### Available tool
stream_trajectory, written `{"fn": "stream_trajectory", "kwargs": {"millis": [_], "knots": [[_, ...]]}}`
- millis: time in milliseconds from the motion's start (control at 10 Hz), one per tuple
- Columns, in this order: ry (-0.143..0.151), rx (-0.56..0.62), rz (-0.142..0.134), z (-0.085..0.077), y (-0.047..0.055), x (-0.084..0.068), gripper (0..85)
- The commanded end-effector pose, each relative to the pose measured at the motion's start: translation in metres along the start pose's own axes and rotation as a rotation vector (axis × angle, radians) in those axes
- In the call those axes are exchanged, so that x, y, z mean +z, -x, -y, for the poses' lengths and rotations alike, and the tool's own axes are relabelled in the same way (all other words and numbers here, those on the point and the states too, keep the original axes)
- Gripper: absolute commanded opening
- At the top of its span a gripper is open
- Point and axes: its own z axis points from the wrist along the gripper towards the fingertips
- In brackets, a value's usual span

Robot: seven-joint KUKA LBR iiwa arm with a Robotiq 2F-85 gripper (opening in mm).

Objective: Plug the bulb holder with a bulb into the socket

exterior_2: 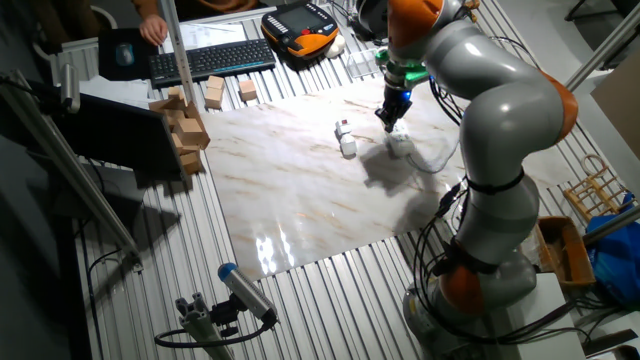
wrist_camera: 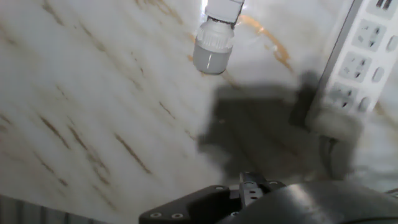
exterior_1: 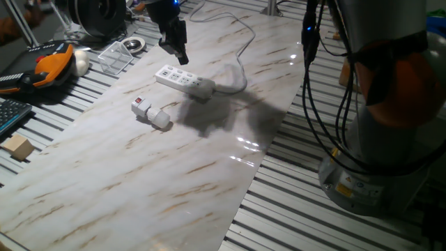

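The small white boxy bulb holder [exterior_1: 143,108] with a red mark lies on its side on the marble-patterned surface [exterior_1: 160,174], its rounded white bulb [exterior_1: 161,119] fitted at one end. It rests near the long white multi-outlet socket [exterior_1: 185,80], not touching. The black gripper [exterior_1: 175,43] hangs above the socket; its jaws are shut.

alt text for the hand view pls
A white bulb on its holder lies on a marble-patterned tabletop, top centre. A white power strip runs down the right edge; the dark pincer housing fills the bottom.
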Motion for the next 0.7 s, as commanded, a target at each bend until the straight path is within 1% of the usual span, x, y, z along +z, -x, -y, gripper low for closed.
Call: {"fn": "stream_trajectory", "kwargs": {"millis": [0, 100, 200, 300, 400, 500, 600], "knots": [[0.004, 0.022, 0.019, 0.0003, -0.0001, -0.0002, 0.0], [0.013, 0.003, 0.008, 0.0003, -0.0001, -0.0002, 0.0], [0.048, 0.004, 0.015, 0.0003, -0.0001, -0.0002, 0.0], [0.040, 0.014, 0.044, 0.0003, -0.0001, -0.0002, 0.0], [0.020, 0.038, 0.067, 0.0003, -0.0001, -0.0002, 0.0], [0.012, 0.077, 0.060, 0.0003, -0.0001, -0.0002, 0.0], [0.007, 0.116, 0.115, 0.0003, -0.0001, -0.0002, 17.0]]}}
